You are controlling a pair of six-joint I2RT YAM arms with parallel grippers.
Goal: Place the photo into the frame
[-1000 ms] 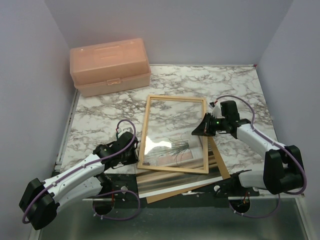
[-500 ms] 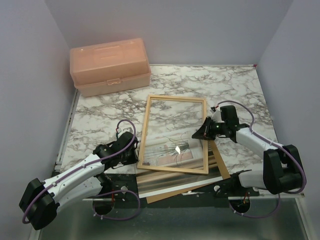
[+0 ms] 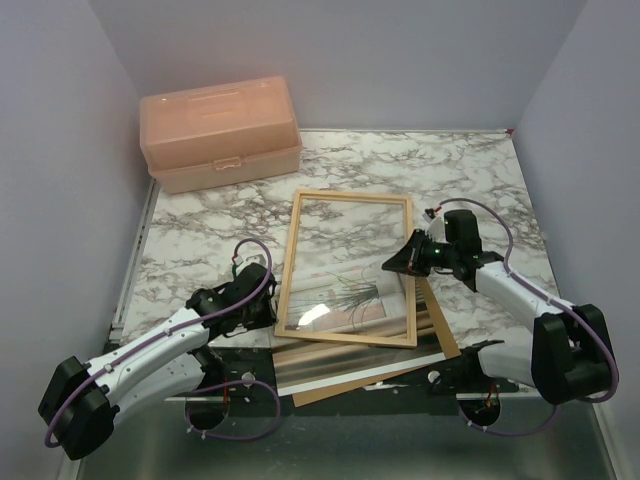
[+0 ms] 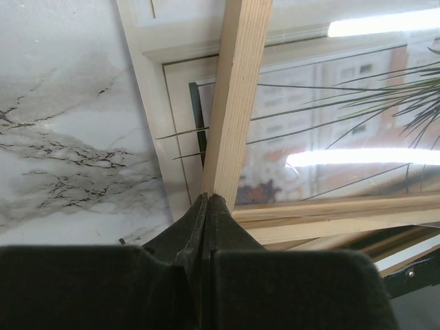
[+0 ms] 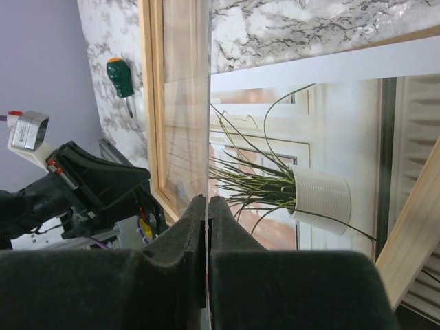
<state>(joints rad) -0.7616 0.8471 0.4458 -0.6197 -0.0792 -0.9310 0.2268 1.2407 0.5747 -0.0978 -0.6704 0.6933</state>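
Note:
The light-wood frame (image 3: pixel 288 262) lies flat in the middle of the marble table. Under it lies the photo (image 3: pixel 352 296), a spiky plant in a white pot (image 5: pixel 320 196), showing through the opening. A clear glass sheet (image 3: pixel 314 313) stands tilted over the frame, and my right gripper (image 3: pixel 392 267) is shut on its right edge. In the right wrist view the pane's edge (image 5: pixel 208 103) rises straight up from the gripper (image 5: pixel 207 199). My left gripper (image 3: pixel 273 318) is shut and empty. Its tips (image 4: pixel 208 198) touch the frame's bar (image 4: pixel 234 103) at the near left corner.
A peach toolbox (image 3: pixel 220 130) stands at the back left. A brown backing board (image 3: pixel 442 332) sticks out from under the frame's near right side, with a white-edged sheet (image 3: pixel 350 376) at the table's front edge. A green-handled screwdriver (image 5: pixel 120 77) lies on the marble beyond the frame.
The right gripper has rocked the glass sheet slightly, so the glare on it has shifted from the photo's middle toward the near left. The left arm has stayed put.

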